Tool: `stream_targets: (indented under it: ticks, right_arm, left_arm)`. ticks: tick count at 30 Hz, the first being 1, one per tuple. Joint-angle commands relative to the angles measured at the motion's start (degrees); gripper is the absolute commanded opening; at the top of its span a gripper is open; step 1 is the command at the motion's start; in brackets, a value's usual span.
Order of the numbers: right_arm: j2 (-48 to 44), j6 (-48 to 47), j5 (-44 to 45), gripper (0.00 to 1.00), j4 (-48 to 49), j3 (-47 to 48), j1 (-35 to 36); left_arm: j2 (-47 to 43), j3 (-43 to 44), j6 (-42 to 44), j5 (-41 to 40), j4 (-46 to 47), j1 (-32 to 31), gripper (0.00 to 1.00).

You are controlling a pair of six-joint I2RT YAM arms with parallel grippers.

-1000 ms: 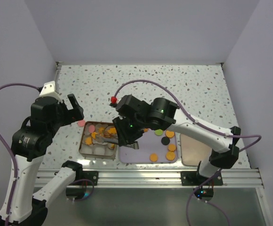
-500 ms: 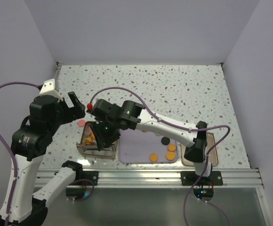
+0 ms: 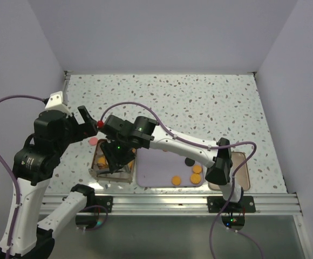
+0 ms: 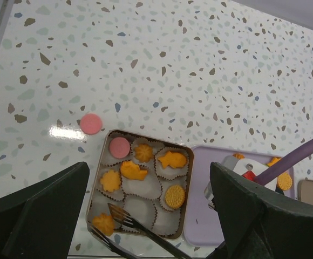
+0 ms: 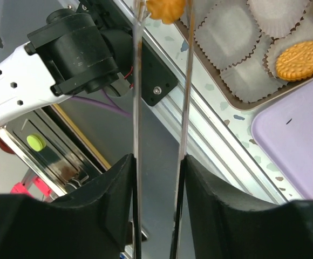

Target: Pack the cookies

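Note:
An open tin (image 4: 191, 178) lined with white paper cups holds several cookies: a pink disc (image 4: 119, 147), an orange flower (image 4: 143, 152), a fish shape (image 4: 172, 159) and a round biscuit (image 4: 174, 196). My right gripper (image 3: 116, 156) is shut on metal tongs (image 4: 140, 229). The tongs' tips straddle an orange flower cookie (image 4: 102, 223) in the tin's near-left cup; the same cookie (image 5: 166, 9) shows between the tongs' blades (image 5: 136, 81) in the right wrist view. More orange cookies (image 3: 176, 180) and a black one (image 3: 189, 161) lie on the purple tray (image 3: 156, 167). My left gripper (image 4: 148, 183) hangs open above the tin.
A pink disc (image 4: 91, 123) lies on the speckled table just beyond the tin. A brown lid (image 3: 242, 162) lies right of the purple tray. The aluminium rail (image 3: 167, 202) and arm bases run along the near edge.
The right arm has swung left from the purple tray to the tin's near-left corner, taking the tongs along. The left arm has stayed put.

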Motion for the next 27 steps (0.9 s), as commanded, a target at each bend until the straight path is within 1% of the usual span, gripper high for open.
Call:
stream_targets:
  ticks: [1,8,13,17,19,22,27]
  right_arm:
    - [0.5,-1.3,-1.3,0.46,1.8,0.0,0.2]
    - [0.5,-1.6,-0.5,0.50,1.4,0.6,0.1]
    - [-0.2,-1.8,1.7,0.51,-1.0,3.1,0.0]
    - [-3.2,-1.6,3.4,0.51,-2.8,4.7,-1.6]
    - [-6.5,-1.6,4.9,0.50,-3.6,3.6,-2.7]
    - [-11.9,-1.7,6.8,0.50,-4.4,-0.8,-5.4]
    - [-20.0,-2.5,10.6,0.50,-6.4,-10.8,-11.4]
  left_arm:
    - [-1.0,-0.3,-0.1,-0.5,1.4,-0.2,1.00]
    - [-0.7,1.9,0.9,-1.9,0.2,-0.2,1.00]
    - [-0.5,2.9,1.2,-2.1,-0.2,-0.2,1.00]
    - [-0.7,3.2,1.3,-2.2,-0.5,-0.2,1.00]
    - [-0.6,3.3,1.3,-2.2,-0.5,-0.2,1.00]
    - [-0.8,3.4,1.3,-2.0,-0.6,-0.2,1.00]
    - [-1.0,3.2,1.3,-1.9,-0.7,-0.2,1.00]
